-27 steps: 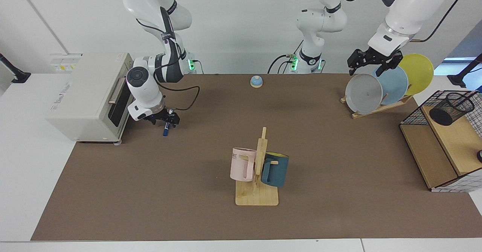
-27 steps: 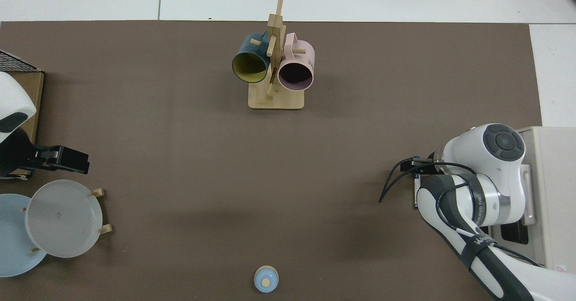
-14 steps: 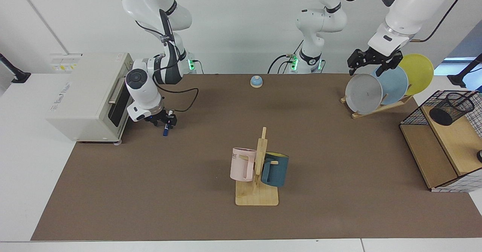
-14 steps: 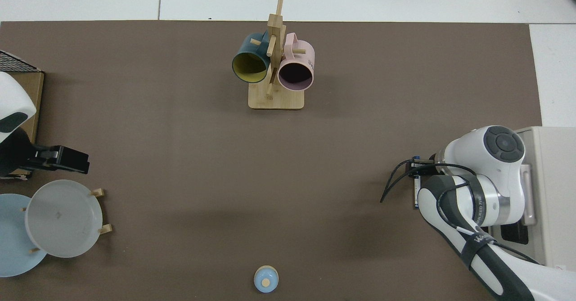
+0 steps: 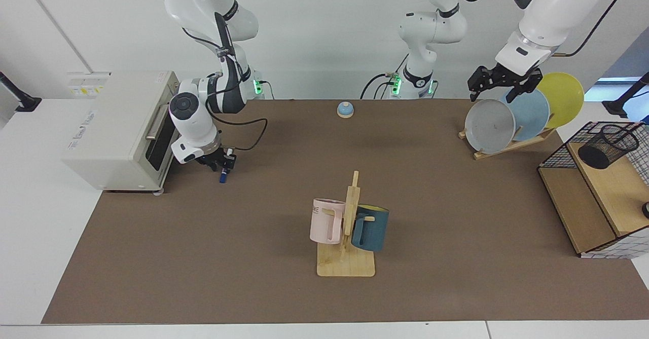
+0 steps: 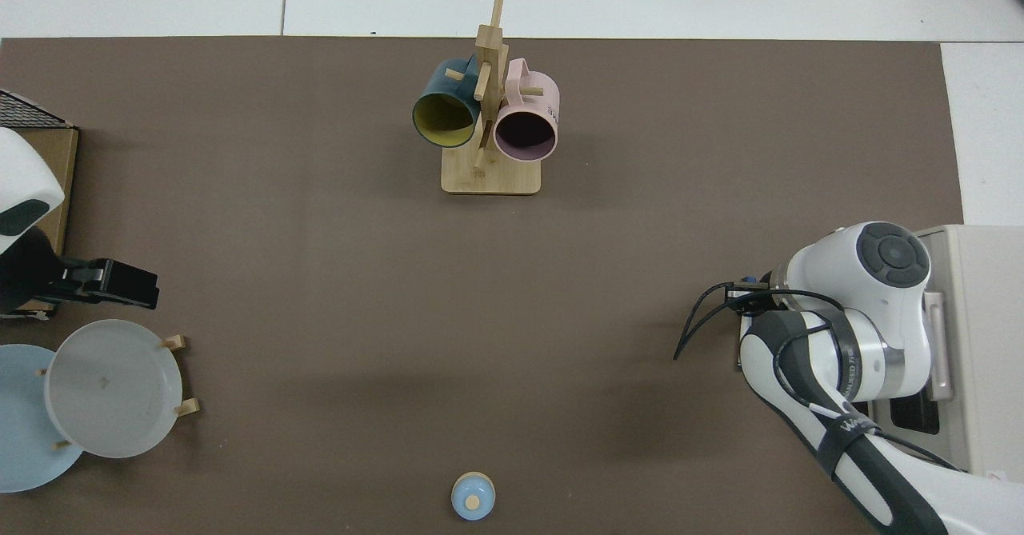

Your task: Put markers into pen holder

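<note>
Here the marker [image 5: 223, 176] lay flat on the table in the right gripper [image 5: 220, 162], clamped just beside the toaster oven [image 5: 116, 126], not yet lifted for transport. The pen holder [image 5: 607, 145] sat well apart on the wire shelf [image 5: 583, 212]; the left gripper [image 5: 499, 83] waited with fingers apart above the plate rack [image 5: 507, 146].

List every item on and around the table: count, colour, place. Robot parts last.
marker: one, white with blue cap, lying flat on the table in the right gripper beside the toaster oven
pen holder: one, black mesh, on the wooden shelf
toaster oven: one, cream, at the table's edge
mugs: two, pink and teal, hung on the mug stand
mug stand: one, wood, mid-table
plates: three, grey, light blue, yellow, standing in a wooden rack
bell: one, blue, far edge
wooden shelf: one, with black wire grid
right gripper: shut on the marker
left gripper: waiting above the plates, open
</note>
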Available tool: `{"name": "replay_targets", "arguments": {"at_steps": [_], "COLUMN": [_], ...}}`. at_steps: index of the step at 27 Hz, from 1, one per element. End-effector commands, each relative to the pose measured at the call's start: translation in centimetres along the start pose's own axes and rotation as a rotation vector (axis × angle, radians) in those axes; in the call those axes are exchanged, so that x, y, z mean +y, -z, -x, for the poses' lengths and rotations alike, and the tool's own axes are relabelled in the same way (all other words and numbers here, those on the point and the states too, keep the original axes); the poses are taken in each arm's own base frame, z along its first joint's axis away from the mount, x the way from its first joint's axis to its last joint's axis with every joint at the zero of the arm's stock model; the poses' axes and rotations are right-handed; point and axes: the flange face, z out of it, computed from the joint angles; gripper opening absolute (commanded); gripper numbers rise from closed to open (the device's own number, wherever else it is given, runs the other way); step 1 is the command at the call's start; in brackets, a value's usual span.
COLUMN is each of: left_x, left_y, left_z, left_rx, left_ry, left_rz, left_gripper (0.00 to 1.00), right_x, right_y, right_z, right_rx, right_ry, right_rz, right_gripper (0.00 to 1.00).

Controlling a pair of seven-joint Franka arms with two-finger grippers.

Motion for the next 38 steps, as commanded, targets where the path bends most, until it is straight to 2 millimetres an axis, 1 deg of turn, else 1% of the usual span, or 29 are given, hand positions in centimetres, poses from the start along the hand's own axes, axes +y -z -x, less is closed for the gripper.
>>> {"name": "replay_targets", "arguments": {"at_steps": [1,5,7,9,12,16,18,20,22,24,25,27,29,31,33,38], "left_x": [0.0,-0.1,-0.6,-1.0,-0.7,0.8,1.4,2.7,4.6,5.8,6.4,8.1,10.3,11.7,13.3,14.6], "left_y": [0.3,0.3,0.6,1.1,1.2,1.2,1.1,1.2,1.2,1.2,1.3,1.4,1.5,1.6,1.4,0.1], "left_z": [0.3,0.3,0.3,0.4,0.1,-0.4,-0.4,-0.5,-0.5,-0.6,-0.6,-0.7,-0.6,-0.5,-0.1,0.0], "left_rx": [0.003,0.003,0.008,0.017,0.038,0.069,0.072,0.082,0.085,0.088,0.096,0.114,0.13,0.139,0.133,0.122], "left_ry": [0.007,0.009,0.008,0.009,-0.059,-0.211,-0.249,-0.314,-0.398,-0.458,-0.489,-0.564,-0.66,-0.706,-0.749,-0.864], "left_rz": [0.001,0.001,-0.004,-0.017,-0.01,-0.002,0.015,0.02,0.016,0.013,0.015,0.024,0.017,0.014,0.016,0.068], "left_gripper": [1.0,1.0,1.0,1.0,1.0,1.0,1.0,1.0,1.0,1.0,1.0,1.0,1.0,1.0,1.0,1.0], "right_x": [-0.3,-1.4,-2.0,-3.7,-5.4,-6.5,-7.0,-7.3,-7.6,-8.4,-9.1,-11.1,-13.1,-14.4,-15.7,-18.7], "right_y": [1.9,4.1,5.4,7.1,10.4,14.3,15.7,17.4,17.8,18.1,18.3,18.7,19.5,19.8,20.6,21.5], "right_z": [-1.3,-2.1,-2.4,-2.5,-3.0,-3.6,-3.6,-4.0,-3.8,-3.5,-3.3,-2.8,-2.5,-2.3,-2.4,-1.6], "right_rx": [-0.03,-0.061,-0.071,-0.077,-0.097,-0.129,-0.168,-0.184,-0.219,-0.251,-0.271,-0.303,-0.331,-0.371,-0.408,-0.493], "right_ry": [-0.104,-0.206,-0.249,-0.273,-0.331,-0.384,-0.403,-0.439,-0.486,-0.546,-0.581,-0.622,-0.668,-0.737,-0.81,-0.912], "right_rz": [-0.064,-0.124,-0.124,-0.126,-0.151,-0.23,-0.265,-0.301,-0.318,-0.343,-0.358,-0.385,-0.424,-0.456,-0.503,-0.581], "right_gripper": [0.0,0.0,0.0,0.0,0.0,0.0,0.0,0.0,0.0,0.0,0.0,0.0,0.0,0.0,0.0,0.0]}}
